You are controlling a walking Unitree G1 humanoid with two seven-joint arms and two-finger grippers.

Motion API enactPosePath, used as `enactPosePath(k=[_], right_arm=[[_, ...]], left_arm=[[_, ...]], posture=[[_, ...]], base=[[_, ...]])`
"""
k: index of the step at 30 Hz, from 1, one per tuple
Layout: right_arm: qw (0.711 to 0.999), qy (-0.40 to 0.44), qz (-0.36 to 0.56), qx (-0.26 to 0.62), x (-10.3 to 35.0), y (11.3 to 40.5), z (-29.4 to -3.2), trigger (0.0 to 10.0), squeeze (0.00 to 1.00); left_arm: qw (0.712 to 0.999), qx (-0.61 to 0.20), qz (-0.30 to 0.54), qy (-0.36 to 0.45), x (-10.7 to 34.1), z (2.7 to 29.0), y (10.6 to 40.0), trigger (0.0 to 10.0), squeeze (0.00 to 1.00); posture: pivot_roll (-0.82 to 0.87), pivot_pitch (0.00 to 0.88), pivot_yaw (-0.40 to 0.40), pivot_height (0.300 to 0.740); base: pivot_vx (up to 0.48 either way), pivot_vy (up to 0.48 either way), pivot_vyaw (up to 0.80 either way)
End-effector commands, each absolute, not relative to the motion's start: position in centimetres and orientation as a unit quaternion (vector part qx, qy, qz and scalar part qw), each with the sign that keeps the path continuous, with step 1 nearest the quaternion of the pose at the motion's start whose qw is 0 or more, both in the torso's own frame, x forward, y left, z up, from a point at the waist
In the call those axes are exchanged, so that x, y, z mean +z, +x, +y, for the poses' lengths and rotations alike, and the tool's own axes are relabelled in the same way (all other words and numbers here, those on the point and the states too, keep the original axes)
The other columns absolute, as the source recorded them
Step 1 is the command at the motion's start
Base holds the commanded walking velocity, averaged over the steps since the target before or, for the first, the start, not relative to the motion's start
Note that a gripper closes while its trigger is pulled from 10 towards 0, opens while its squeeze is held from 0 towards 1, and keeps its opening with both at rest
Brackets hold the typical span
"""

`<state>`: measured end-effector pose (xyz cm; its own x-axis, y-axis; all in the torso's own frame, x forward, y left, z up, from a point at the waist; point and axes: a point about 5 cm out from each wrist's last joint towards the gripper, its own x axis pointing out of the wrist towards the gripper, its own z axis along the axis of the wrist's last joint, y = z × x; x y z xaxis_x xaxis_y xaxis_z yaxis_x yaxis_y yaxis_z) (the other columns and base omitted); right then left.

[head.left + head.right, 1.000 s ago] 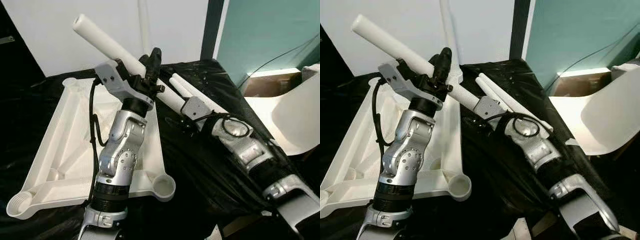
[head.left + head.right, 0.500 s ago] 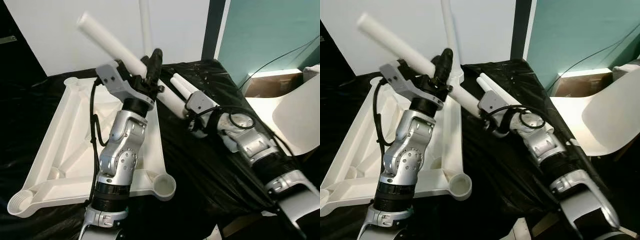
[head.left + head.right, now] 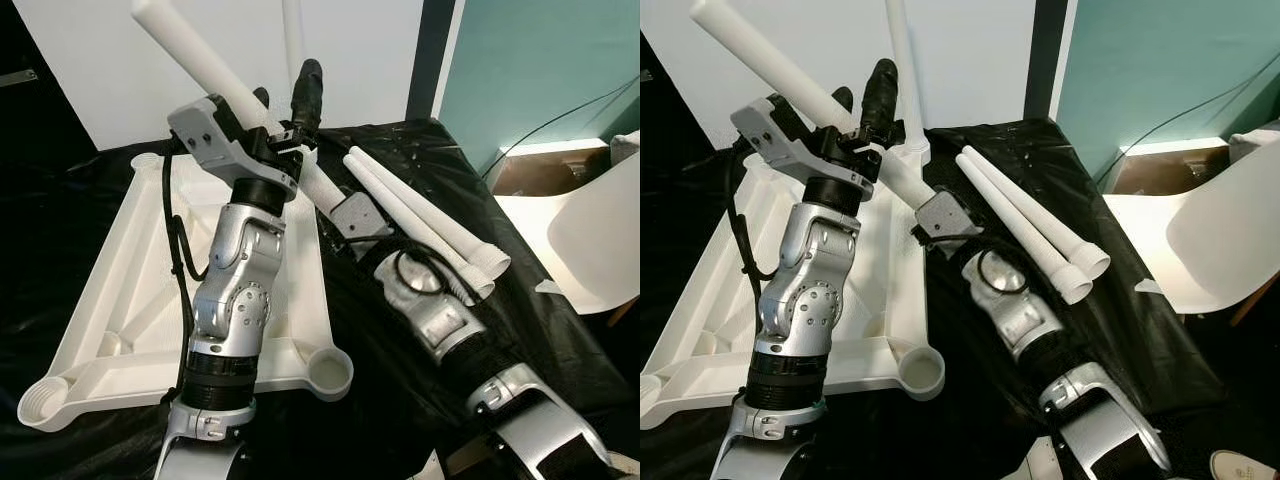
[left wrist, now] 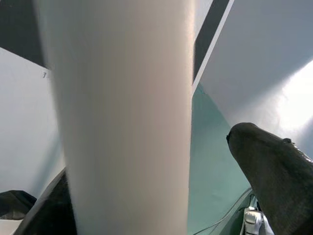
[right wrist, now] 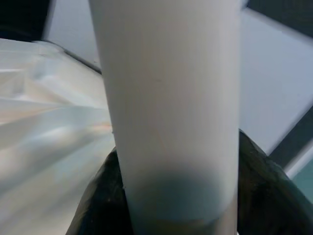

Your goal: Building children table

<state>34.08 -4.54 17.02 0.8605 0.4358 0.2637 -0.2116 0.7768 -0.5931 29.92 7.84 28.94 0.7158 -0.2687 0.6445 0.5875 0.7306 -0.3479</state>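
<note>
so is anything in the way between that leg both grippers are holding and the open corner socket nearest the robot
Nothing visible blocks it. The leg is held up in the air by the left gripper and right gripper, and the near corner socket of the upturned tabletop sits open.

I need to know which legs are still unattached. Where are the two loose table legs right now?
The two loose table legs lie side by side on the black cloth, just right of the right gripper and the upturned tabletop.
</note>
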Motion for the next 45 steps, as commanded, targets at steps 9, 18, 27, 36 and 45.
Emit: enactPosePath(k=[9, 18, 27, 36, 45], right_arm=[[0.914, -0.305, -0.223, 0.148, 15.5, 33.5, -4.1, 0.0, 0.0], [0.912, -0.304, -0.245, 0.124, 15.6, 33.6, -3.6, 10.0, 0.0], [0.922, -0.257, -0.17, 0.233, 16.0, 33.0, -2.6, 10.0, 1.0], [0.906, -0.304, -0.126, 0.267, 17.2, 32.5, -4.2, 10.0, 0.0], [0.898, -0.315, -0.108, 0.288, 17.9, 31.7, -4.2, 10.0, 0.0]], left_arm=[[0.86, -0.306, -0.323, -0.25, 29.6, 6.5, 28.5, 0.0, 0.0], [0.854, -0.328, -0.329, -0.235, 29.4, 6.0, 27.9, 0.0, 0.0], [0.859, -0.323, -0.329, -0.223, 29.1, 5.9, 28.1, 0.0, 0.0], [0.87, -0.309, -0.323, -0.209, 28.6, 5.8, 28.6, 0.0, 0.0], [0.87, -0.312, -0.324, -0.199, 28.6, 5.5, 28.5, 0.0, 0.0]], posture=[[0.08, 0.0, 0.043, 0.74], [0.07, 0.0, 0.042, 0.74], [0.07, 0.0, 0.042, 0.74], [0.04, 0.0, 0.046, 0.74], [0.04, 0.0, 0.052, 0.74]], base=[[0.0, 0.0, 0.0], [0.0, 0.0, 0.0], [0.0, 0.0, 0.0], [0.0, 0.0, 0.0], [0.0, 0.0, 0.0]])
